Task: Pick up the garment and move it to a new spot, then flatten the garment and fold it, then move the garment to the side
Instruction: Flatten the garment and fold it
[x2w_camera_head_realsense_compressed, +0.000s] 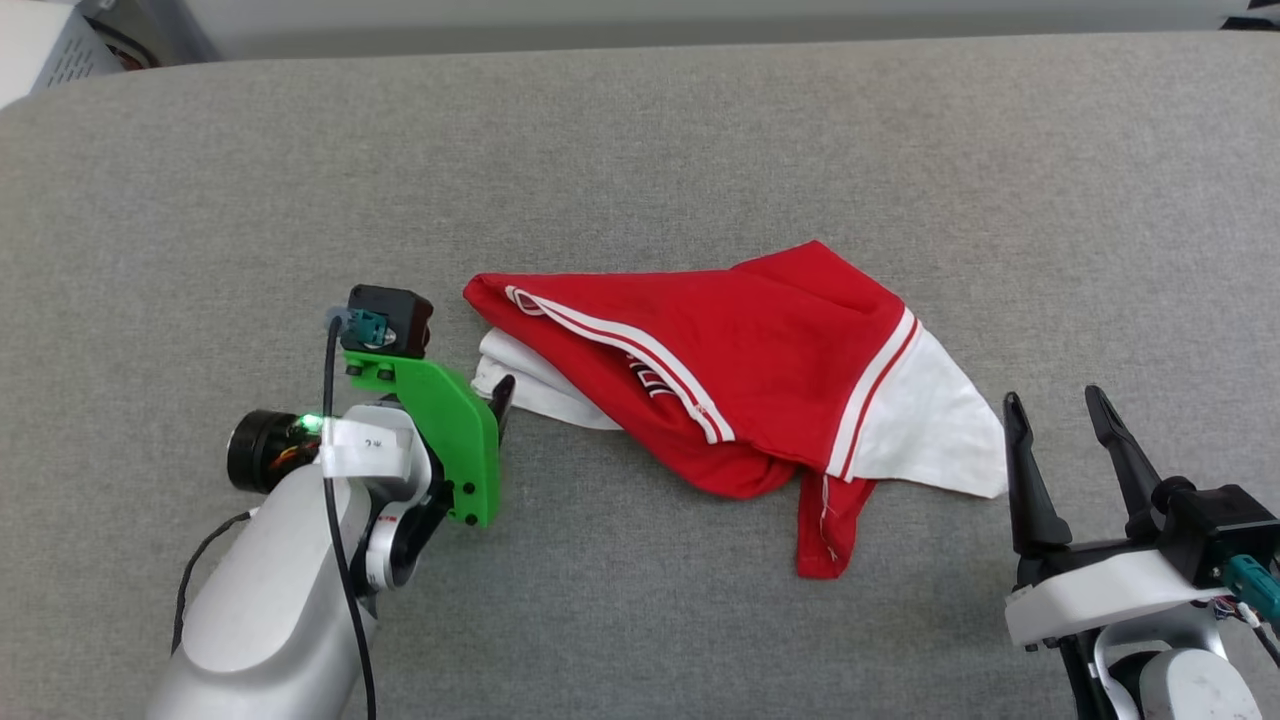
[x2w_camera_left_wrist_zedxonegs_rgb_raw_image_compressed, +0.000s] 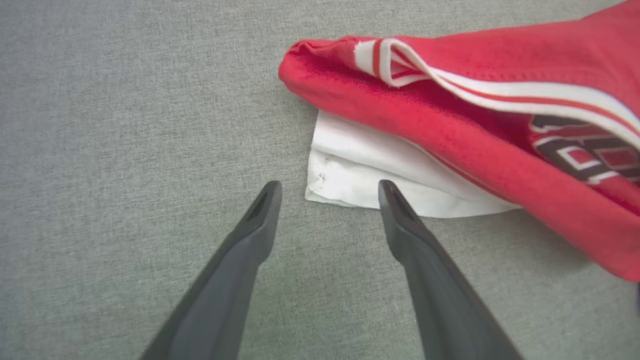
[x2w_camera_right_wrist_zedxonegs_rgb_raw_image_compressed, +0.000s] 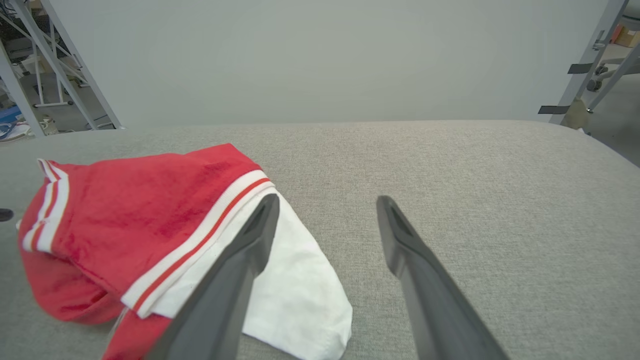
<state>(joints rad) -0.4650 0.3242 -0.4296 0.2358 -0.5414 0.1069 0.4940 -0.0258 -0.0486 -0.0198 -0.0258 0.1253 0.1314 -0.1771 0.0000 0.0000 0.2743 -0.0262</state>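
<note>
Left tool (x2w_camera_left_wrist_zedxonegs_rgb_raw_image_compressed: 327, 187) gapes wide and empty, the white sleeve (x2w_camera_left_wrist_zedxonegs_rgb_raw_image_compressed: 350, 170) corner just past its tips. Beyond that lies the crumpled red jersey T-shirt (x2w_camera_head_realsense_compressed: 740, 340) on the grey tabletop (x2w_camera_head_realsense_compressed: 640, 150). Right tool (x2w_camera_head_realsense_compressed: 1055, 398) — equally wide, empty — sits just beside the other white sleeve (x2w_camera_head_realsense_compressed: 940, 420). Risk: pinching one thin layer only — the bunched shirt would drag and tangle further.

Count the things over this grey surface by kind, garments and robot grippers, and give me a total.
Garments: 1, the crumpled red and white garment
Grippers: 2, the left gripper and the right gripper, both with fingers apart and empty
Total: 3
</note>
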